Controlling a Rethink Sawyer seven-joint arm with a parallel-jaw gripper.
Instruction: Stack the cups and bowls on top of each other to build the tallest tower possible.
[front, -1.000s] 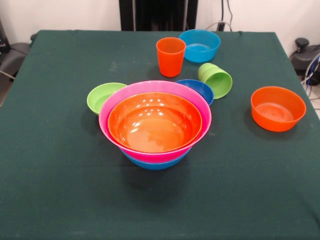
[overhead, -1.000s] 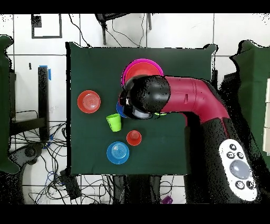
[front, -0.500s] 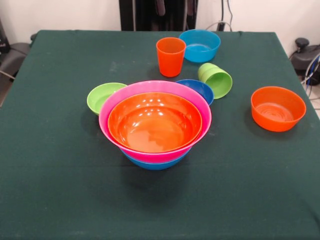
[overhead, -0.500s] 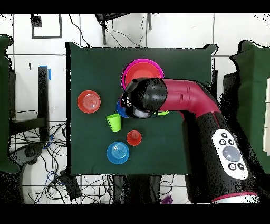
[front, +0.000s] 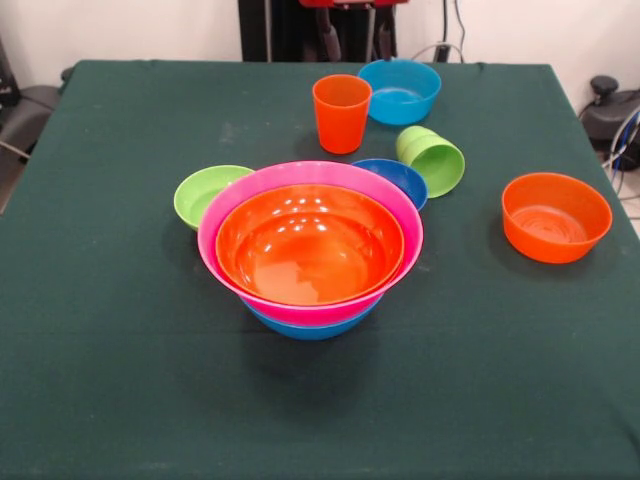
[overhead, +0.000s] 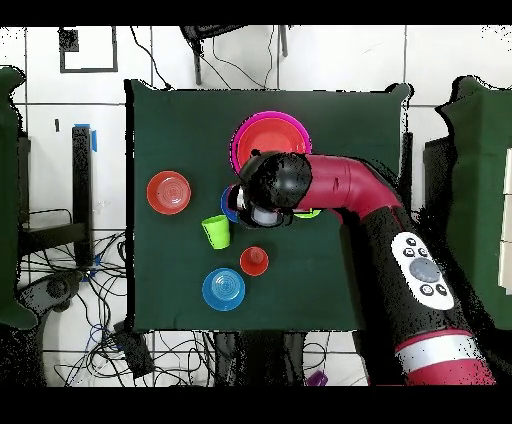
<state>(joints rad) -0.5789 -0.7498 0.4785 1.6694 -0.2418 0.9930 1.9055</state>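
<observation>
Since a second ago the arm (overhead: 400, 250) has swung round in the overhead view, its elbow drawing nearer the robot's base, while its black head has stayed above the dark blue bowl (front: 392, 178); in the front view the hand (front: 350, 28) has come into sight at the top edge, where before only dark pedestal showed. Only two dark fingers (front: 328, 45) hang below a red part there, parted with a gap between them and gripping nothing, high above the dark blue bowl. No cup or bowl has shifted.

A little beyond the hand stands the orange cup (front: 341, 112), upright and empty, with the light blue bowl (front: 399, 90) just beside it. The tower (front: 310, 245) sits well nearer the camera, at the counter's middle: a large orange bowl (front: 310, 245) nested in the pink bowl (front: 230, 205), both resting in the large blue bowl (front: 310, 328), of which only a low rim shows. The orange bowl's inside is glossy and empty.

Touching the tower's far side are the lime green bowl (front: 205, 190) and the dark blue bowl, each partly hidden behind the pink rim. A lime green cup (front: 433, 160) lies on its side beside the dark blue bowl, mouth toward the camera; whether a second cup is nested in it I cannot tell. The smaller orange bowl (front: 555, 217) stands apart, empty.
</observation>
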